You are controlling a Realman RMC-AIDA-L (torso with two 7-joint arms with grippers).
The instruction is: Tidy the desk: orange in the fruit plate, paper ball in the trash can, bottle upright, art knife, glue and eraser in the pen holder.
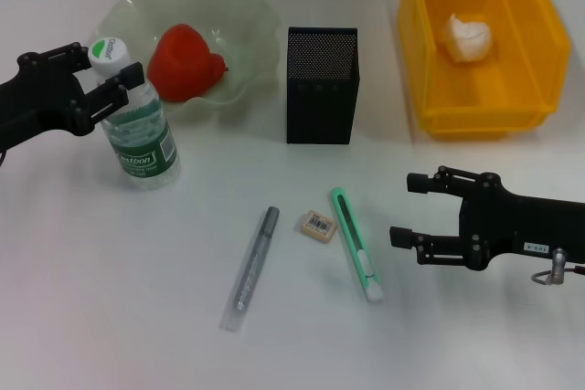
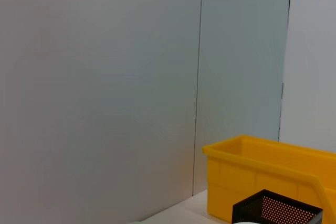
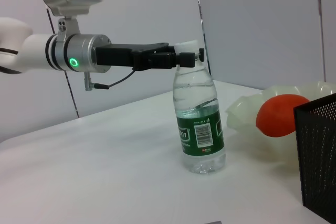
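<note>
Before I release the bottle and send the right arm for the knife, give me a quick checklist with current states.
1. Bottle upright on the desk: ok.
2. Left gripper around the bottle's neck: ok; firm contact: cannot tell.
3. Orange in the fruit plate: ok.
4. Paper ball in the trash can: ok.
5. Art knife, glue, eraser in the pen holder: not ok, all on the desk.
6. Right gripper open, beside the knife: ok.

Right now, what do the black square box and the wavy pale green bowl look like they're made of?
The tall black square pen holder looks like matte metal mesh: fine perforations cover its walls. The wavy pale green fruit plate seems translucent plastic or glass, glossy; the desk shows faintly through its rim.
</note>
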